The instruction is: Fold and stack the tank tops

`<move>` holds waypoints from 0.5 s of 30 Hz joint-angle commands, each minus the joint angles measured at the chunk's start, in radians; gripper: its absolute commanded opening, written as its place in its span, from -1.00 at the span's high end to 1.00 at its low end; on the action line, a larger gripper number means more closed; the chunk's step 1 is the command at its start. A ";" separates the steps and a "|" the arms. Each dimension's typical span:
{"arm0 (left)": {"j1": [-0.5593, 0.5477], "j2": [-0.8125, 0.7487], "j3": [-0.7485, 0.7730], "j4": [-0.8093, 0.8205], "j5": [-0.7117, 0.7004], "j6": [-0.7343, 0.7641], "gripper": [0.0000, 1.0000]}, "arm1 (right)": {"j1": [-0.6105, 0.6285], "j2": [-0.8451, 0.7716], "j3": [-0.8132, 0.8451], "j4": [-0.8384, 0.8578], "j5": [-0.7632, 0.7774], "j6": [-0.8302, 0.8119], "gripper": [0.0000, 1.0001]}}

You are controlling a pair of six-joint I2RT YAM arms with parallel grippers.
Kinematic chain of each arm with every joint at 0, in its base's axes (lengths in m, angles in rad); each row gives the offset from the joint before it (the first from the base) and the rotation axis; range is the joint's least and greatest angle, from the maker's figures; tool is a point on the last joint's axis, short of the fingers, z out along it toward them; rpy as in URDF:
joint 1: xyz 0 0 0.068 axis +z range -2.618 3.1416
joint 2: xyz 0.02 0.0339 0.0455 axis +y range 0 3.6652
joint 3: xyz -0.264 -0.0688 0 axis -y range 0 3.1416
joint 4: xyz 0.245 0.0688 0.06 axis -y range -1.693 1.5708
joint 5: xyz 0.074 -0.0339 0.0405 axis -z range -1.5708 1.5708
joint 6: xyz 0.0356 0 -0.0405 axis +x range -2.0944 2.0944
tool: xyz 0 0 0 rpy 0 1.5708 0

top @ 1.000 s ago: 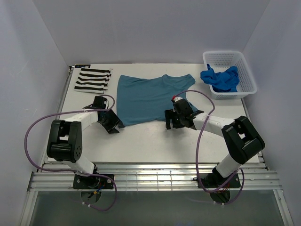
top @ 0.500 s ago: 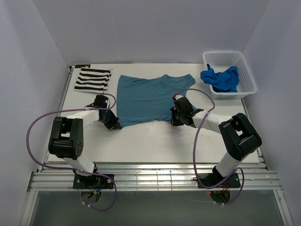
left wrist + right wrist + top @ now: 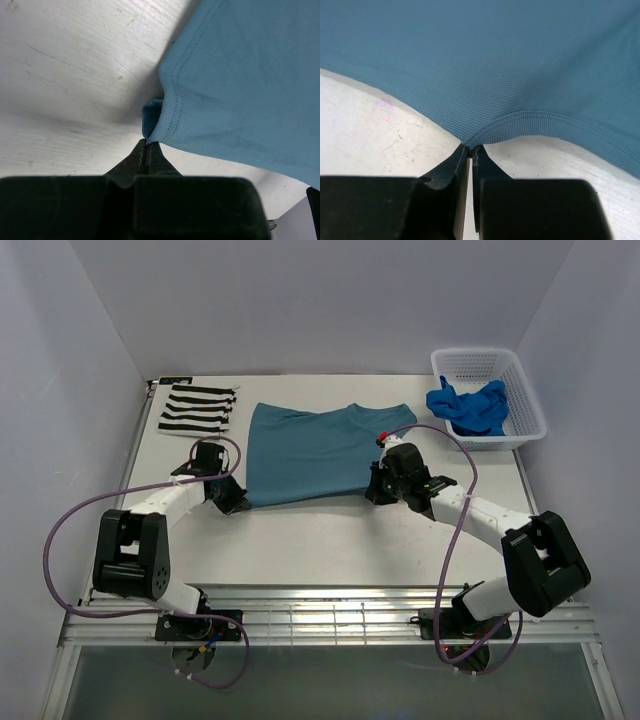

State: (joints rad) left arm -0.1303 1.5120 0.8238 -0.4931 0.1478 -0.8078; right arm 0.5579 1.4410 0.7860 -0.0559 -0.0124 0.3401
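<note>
The teal-blue tank top [image 3: 305, 450] lies spread out in the middle of the table. My left gripper [image 3: 238, 502] is shut on its near left corner [image 3: 150, 135], the hem pinched at the fingertips [image 3: 146, 145]. My right gripper [image 3: 372, 490] is shut on the near right edge [image 3: 485, 132], its fingertips [image 3: 471, 148] pinching the stitched hem. The black-and-white striped tank top [image 3: 197, 408] lies folded at the far left. The royal blue tank top [image 3: 468, 406] sits crumpled in the basket.
A white lattice basket [image 3: 520, 390] stands at the far right corner. Purple cables loop from both arms over the near table. Pale walls close in the table on three sides.
Both grippers have gone from open to shut on the teal top's near edge. The near edge has been lifted a little, and both arms have drawn back with their elbows further out.
</note>
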 commanded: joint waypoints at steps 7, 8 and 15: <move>0.001 -0.156 -0.055 -0.114 0.018 0.025 1.00 | -0.015 -0.070 -0.034 -0.255 -0.149 -0.090 0.85; 0.003 -0.168 -0.063 -0.124 0.021 0.027 1.00 | -0.013 -0.074 -0.043 -0.274 -0.165 -0.089 0.84; 0.003 -0.262 -0.097 -0.165 0.042 0.018 1.00 | -0.013 -0.143 -0.091 -0.347 -0.224 -0.090 0.85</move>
State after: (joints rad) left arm -0.1303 1.3014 0.7231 -0.6338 0.1802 -0.7948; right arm 0.5472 1.3445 0.6918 -0.3412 -0.1921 0.2726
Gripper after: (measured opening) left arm 0.019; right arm 0.086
